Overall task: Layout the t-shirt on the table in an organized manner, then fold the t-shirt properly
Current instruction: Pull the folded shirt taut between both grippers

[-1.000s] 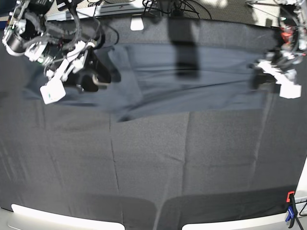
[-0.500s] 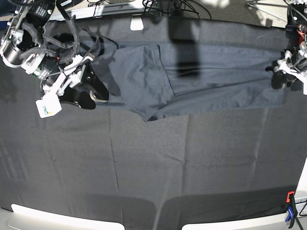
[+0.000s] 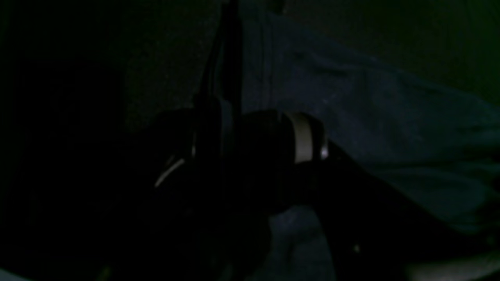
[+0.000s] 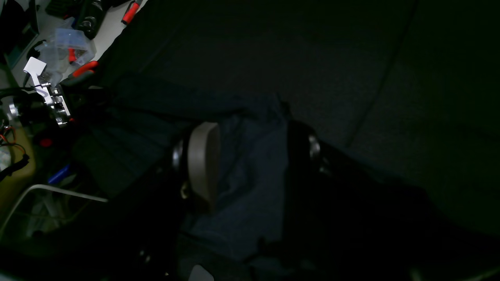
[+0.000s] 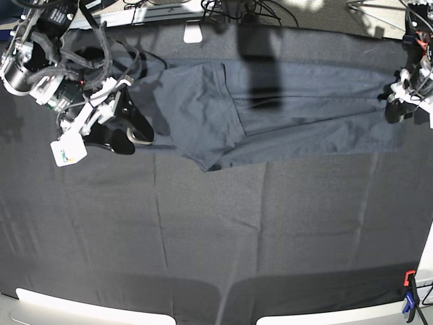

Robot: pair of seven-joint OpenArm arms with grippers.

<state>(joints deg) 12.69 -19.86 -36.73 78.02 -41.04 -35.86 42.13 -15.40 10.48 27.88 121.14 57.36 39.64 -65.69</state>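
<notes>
Shirt: the t-shirt [image 5: 270,108] lay in a long band across the far half of the table [image 5: 216,230], one flap folded over near its middle.
Right gripper: the right gripper [image 5: 128,125] sat at the shirt's end on the base view's left, jaws apart and empty, well above the cloth.
Left gripper: the left gripper [image 5: 399,108] was at the opposite end, by the table edge; released, jaws apart beside the cloth.
Clamp: a clamp [image 5: 409,298] gripped the near corner.

Charcoal-grey t-shirt [image 5: 284,108] laid on matte black table [image 5: 216,230], white corners, orange-and-blue clamp [image 5: 409,294], no pattern seen on fabric
</notes>
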